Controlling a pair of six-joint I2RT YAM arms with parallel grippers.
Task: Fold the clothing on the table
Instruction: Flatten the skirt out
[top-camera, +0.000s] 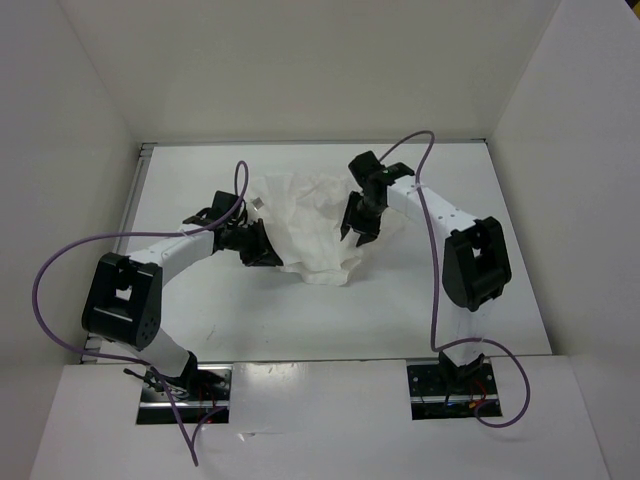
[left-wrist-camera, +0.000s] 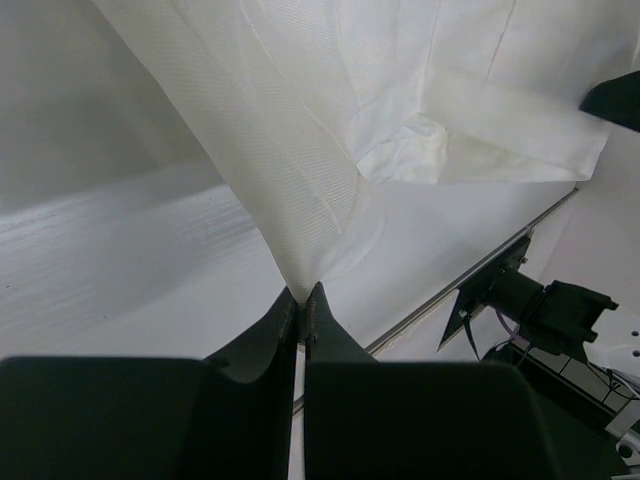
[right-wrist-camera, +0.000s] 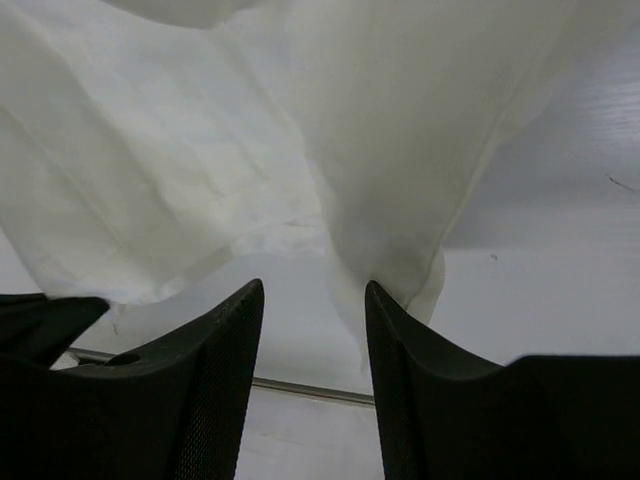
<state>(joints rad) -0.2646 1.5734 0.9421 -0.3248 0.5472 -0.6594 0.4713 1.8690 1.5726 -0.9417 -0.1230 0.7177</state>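
Observation:
The clothing (top-camera: 305, 225), a soft white garment with faint ribbing, lies bunched in the middle of the table (top-camera: 250, 320). My left gripper (top-camera: 262, 243) is at its left edge, shut on a pinched corner of the clothing (left-wrist-camera: 300, 215), which rises taut from the fingertips (left-wrist-camera: 318, 300). My right gripper (top-camera: 356, 232) is at the garment's right edge. In the right wrist view its jaws (right-wrist-camera: 312, 290) stand open, and a hanging fold of the clothing (right-wrist-camera: 400, 200) droops next to the right finger (right-wrist-camera: 400, 330), not pinched.
White walls (top-camera: 60, 180) enclose the table on three sides. A thin metal edge (right-wrist-camera: 300, 388) runs along the tabletop. Purple cables (top-camera: 60, 265) loop off both arms. The right arm's elbow (top-camera: 475, 265) stands right of the garment.

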